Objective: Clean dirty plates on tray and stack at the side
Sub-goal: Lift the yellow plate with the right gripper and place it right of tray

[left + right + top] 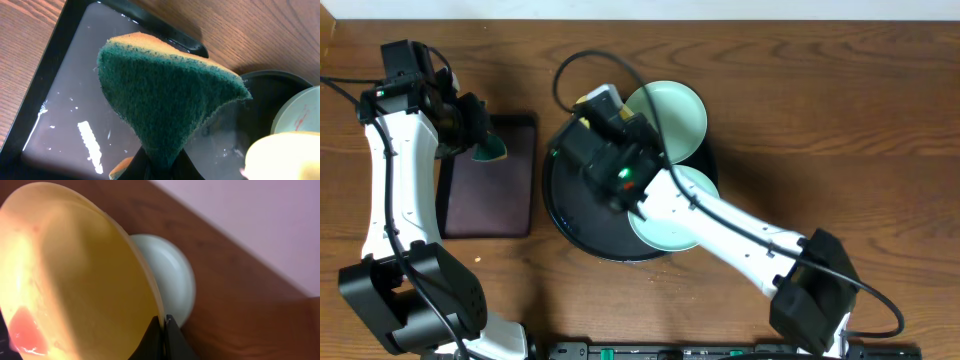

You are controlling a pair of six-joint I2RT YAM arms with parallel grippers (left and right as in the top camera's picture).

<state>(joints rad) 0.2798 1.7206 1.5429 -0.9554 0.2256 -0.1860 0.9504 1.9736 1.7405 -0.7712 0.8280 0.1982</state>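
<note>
STEP: scrubbing first plate, by my read | right gripper [164, 330] clamped on yellow plate [75, 280] rim, tilted over tray [570, 220], mid-counter | left gripper [159, 165] pinching sponge [165, 95] near counter's left edge | NEXT: bring sponge onto red-stained face

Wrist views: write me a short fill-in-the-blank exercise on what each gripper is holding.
1. The left gripper is shut on a sponge whose scrubbing face is ____.
2. The right gripper has its jaws pinched on the rim of a ____ plate.
3. The smear on that plate is ____.
Missing words: green, yellow, red.
</note>
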